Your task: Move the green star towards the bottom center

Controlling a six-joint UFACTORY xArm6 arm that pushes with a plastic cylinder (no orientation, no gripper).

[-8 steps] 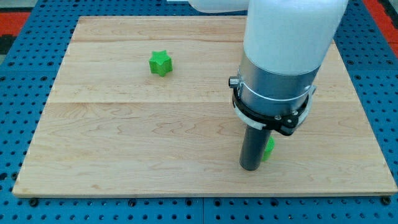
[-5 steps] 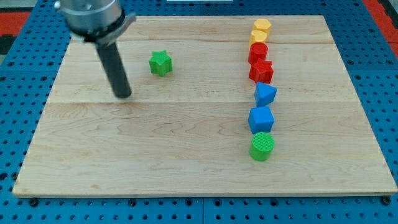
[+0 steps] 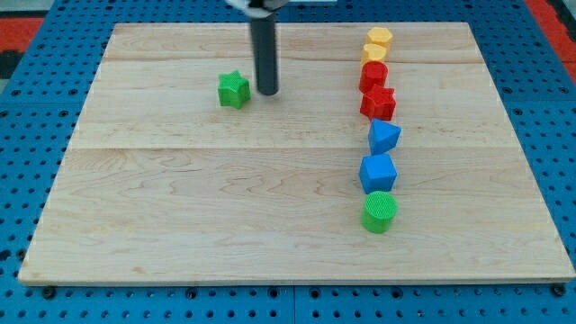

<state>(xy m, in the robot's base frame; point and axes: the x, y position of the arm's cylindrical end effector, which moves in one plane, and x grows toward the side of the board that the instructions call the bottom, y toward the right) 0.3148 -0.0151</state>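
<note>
The green star [image 3: 234, 90] lies on the wooden board [image 3: 180, 207] in its upper left part. My tip [image 3: 267, 93] stands just to the star's right, a small gap away, at about the same height in the view. The dark rod rises from the tip to the view's top edge.
A column of blocks runs down the right side: two yellow blocks [image 3: 377, 45], a red block [image 3: 373, 75], a red star [image 3: 379, 103], a blue block [image 3: 384, 137], a blue cube [image 3: 378, 171] and a green cylinder [image 3: 379, 211] at the bottom.
The tip has moved from the star's lower left to its right side. The star has shifted at most slightly. Earlier still the arm stood by the green cylinder.
</note>
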